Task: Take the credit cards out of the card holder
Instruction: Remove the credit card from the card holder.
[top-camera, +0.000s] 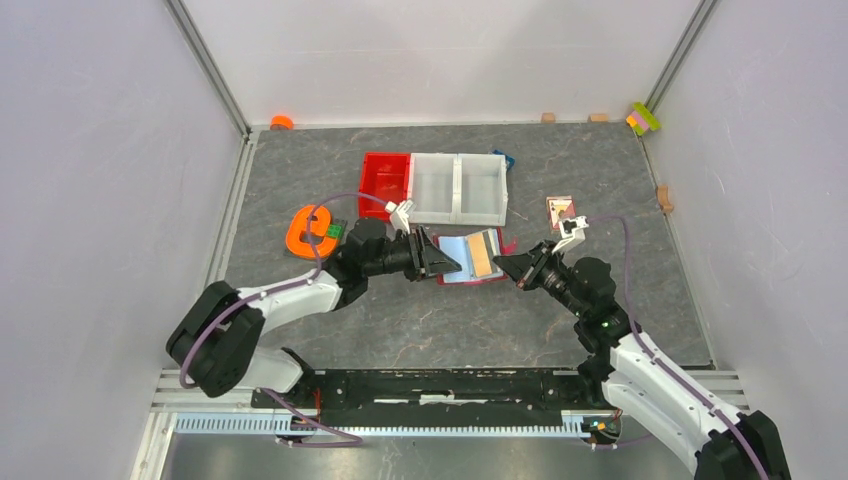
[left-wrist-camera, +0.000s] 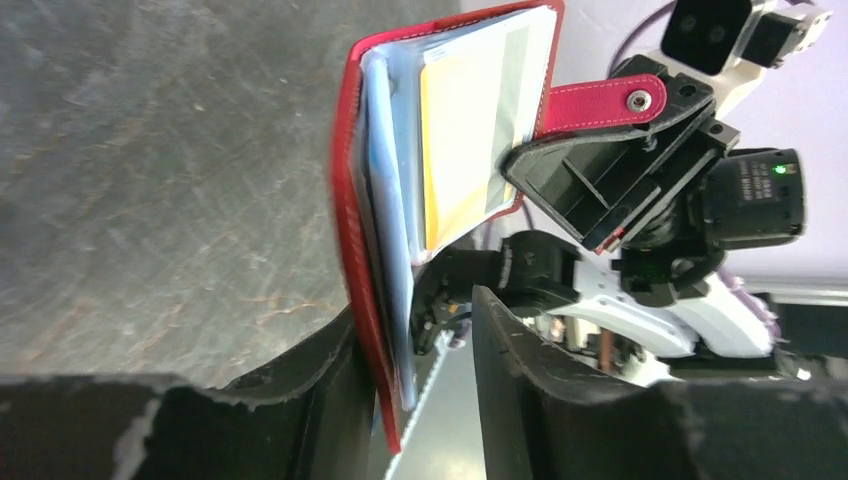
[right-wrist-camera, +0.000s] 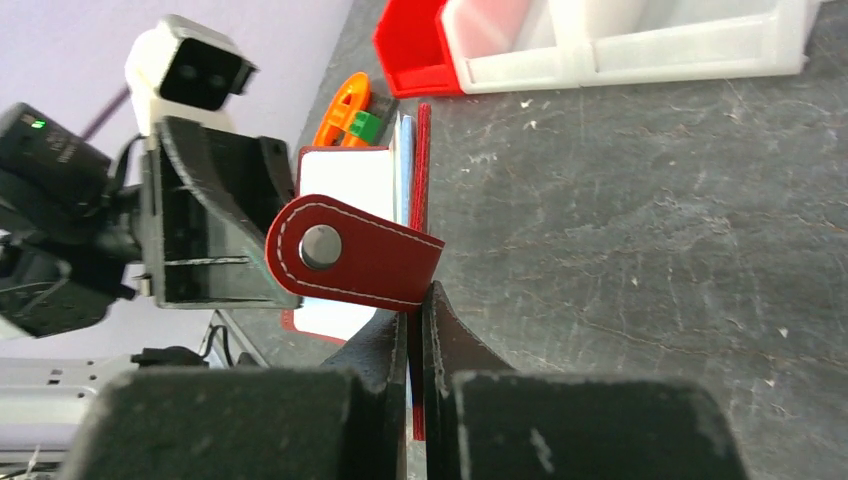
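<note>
White translucent two-compartment bin (top-camera: 458, 188) and bright red plastic bin (top-camera: 385, 178) stand side by side, touching. Just in front of them, the dark red folding card holder (left-wrist-camera: 352, 200) is open. Its sleeves contain a tan-orange card (left-wrist-camera: 460, 150) and a pale grey-blue card (top-camera: 455, 250). Right gripper (right-wrist-camera: 418, 330): clamped on the cover edge beside the snap tab (right-wrist-camera: 350, 252). Left gripper (left-wrist-camera: 420, 330): jaws parted, straddling the opposite edge.

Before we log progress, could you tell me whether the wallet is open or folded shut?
Open: the wallet lies spread, its snap tab loose, with a tan card and a blue card showing inside.
</note>
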